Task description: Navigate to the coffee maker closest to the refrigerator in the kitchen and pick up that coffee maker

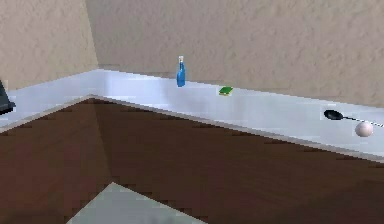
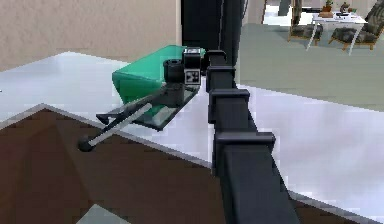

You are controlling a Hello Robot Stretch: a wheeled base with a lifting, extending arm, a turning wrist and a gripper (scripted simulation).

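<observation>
Out at the end of the dark arm [image 2: 240, 150], the gripper [image 2: 95, 133], thin fingers [image 2: 125, 112] slanting down toward the front edge of the white counter [image 2: 320, 125]. Cannot tell how those fingers stand, nor whether anything is held, with a thing sitting on the counter right at and behind them. Just behind the gripper's body: a green boxy appliance [image 2: 140, 75] on a flat dark base, taken here for the coffee maker, set on the counter near its corner and in front of a tall dark unit [image 2: 210, 25], likely the refrigerator. Judging by that, done with the driving and into the grasp itself. Next, probably: settle the fingers on the green body rather than beyond it, then lift straight up, clear of the counter, before drawing the arm in. Smooth green shell with rounded edges, blocky, bulky beside the fingers; likely slippery and awkward to balance, so worth a centred hold. Farther along the counter in the forward view: a blue spray bottle [image 1: 181, 72], a green sponge [image 1: 226, 91], a black long-handled utensil [image 1: 338, 116] and a pale egg-shaped thing [image 1: 364, 129].
</observation>
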